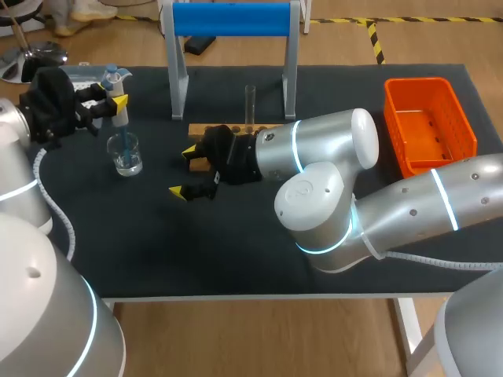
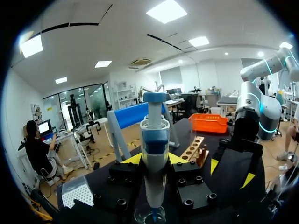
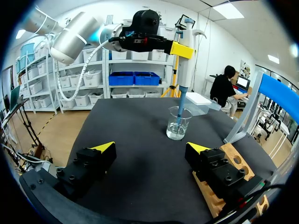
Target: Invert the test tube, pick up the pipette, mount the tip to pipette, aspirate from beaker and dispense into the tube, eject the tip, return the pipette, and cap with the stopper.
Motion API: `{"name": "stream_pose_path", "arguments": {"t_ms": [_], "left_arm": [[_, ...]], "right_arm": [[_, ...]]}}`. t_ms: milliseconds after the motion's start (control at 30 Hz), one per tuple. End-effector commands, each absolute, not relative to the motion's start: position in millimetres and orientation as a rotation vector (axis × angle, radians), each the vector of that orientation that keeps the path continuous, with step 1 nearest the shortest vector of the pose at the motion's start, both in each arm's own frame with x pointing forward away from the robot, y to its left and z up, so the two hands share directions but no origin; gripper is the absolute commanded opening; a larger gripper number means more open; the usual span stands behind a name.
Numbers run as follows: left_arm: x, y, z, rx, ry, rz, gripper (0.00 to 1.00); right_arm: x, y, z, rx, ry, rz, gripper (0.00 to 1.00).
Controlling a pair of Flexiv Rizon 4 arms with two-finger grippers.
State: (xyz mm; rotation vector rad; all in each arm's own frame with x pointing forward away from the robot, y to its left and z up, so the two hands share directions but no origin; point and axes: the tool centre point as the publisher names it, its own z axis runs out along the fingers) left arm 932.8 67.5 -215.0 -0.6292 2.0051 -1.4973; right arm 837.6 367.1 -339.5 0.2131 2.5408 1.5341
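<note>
My left gripper [image 1: 116,102] is shut on the white and blue pipette [image 1: 120,118], which it holds upright over the glass beaker [image 1: 126,154]. The pipette's blue tip dips into the beaker's clear liquid [image 3: 177,133]. In the left wrist view the pipette [image 2: 154,149] stands between my fingers, with the beaker [image 2: 152,215] below. An upright test tube [image 1: 250,104] stands in the wooden rack [image 1: 236,129]. My right gripper [image 1: 189,170] hovers low over the mat in front of the rack's left end, open and holding nothing; in its own view [image 3: 152,149] it faces the beaker [image 3: 178,123].
A blue-topped stand [image 1: 232,20] stands behind the rack. An orange basket [image 1: 428,126] sits at the right. A tip box [image 1: 86,76] is at the far left corner behind the beaker. The black mat [image 1: 236,243] covers the table.
</note>
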Motion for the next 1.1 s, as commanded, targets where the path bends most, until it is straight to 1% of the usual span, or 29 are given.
{"name": "stream_pose_path", "arguments": {"t_ms": [33,600,1100], "left_arm": [[934.0,68.6,-213.7,-0.626,2.017,-1.496,0.0],[933.9,68.7,-213.5,-0.629,2.016,-1.496,0.0],[933.9,68.7,-213.5,-0.629,2.016,-1.496,0.0]], "right_arm": [[838.0,365.5,-338.0,0.21,2.547,1.532,1.0],[838.0,365.5,-338.0,0.21,2.547,1.532,1.0],[807.4,325.6,-253.7,0.094,2.604,1.538,1.0]]}}
